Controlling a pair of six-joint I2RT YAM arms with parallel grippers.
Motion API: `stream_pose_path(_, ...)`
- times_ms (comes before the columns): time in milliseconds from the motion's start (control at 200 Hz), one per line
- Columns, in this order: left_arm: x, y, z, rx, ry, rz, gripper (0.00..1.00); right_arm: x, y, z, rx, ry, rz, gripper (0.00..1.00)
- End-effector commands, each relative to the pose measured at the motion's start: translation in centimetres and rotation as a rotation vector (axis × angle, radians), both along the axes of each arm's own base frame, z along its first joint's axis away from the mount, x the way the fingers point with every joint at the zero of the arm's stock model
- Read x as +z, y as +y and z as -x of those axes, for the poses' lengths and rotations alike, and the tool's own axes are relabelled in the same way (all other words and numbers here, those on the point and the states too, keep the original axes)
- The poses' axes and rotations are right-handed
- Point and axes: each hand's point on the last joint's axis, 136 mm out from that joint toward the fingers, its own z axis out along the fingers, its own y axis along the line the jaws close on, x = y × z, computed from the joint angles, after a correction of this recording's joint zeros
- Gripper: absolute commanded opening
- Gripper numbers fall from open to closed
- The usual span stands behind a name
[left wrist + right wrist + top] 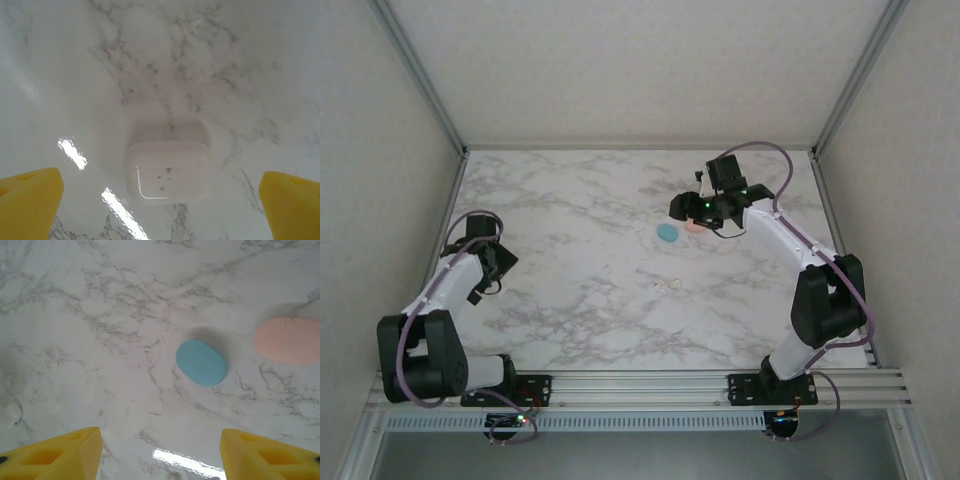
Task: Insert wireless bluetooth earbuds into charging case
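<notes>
A closed white charging case (167, 167) lies flat on the marble, directly between the yellow fingers of my left gripper (160, 176), which is open and touches nothing. My right gripper (160, 432) is also open and hovers over bare marble. Ahead of it lie a closed teal case (201, 362) and, to its right, a closed pink case (287, 340). One tiny white earbud (12, 412) rests at the left edge of the right wrist view. From above, the right gripper (678, 208) hangs just beyond the teal case (667, 232) and pink case (696, 227). The left gripper (488, 272) is at the table's left.
The marble table (580, 320) is walled by an aluminium frame on the left, back and right. A faint white speck pair (670, 285) sits mid-table, too small to identify.
</notes>
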Motion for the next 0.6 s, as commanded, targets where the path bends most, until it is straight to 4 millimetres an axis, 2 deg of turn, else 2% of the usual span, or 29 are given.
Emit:
stream_pose_path(0,-1.9,-0.9,1.1,0.068,0.082,0.081,0.96,0.1,0.2,1.0,0.019,0.012,-0.006,0.64)
stream_pose_path(130,-2.7,-2.0,-0.2,0.052,0.064,0.145,0.93,0.0,0.4,1.2,0.017,0.024,-0.020,0.64)
stream_pose_path(245,-3.0,-1.6,-0.5,0.058,0.084,0.126,0.92,0.0,0.3,1.3,0.013,0.030,-0.021,0.64)
stream_pose_path(596,-4.6,-1.3,-1.0,0.060,0.118,0.119,0.78,-0.5,0.1,1.8,0.013,0.050,-0.015,0.64)
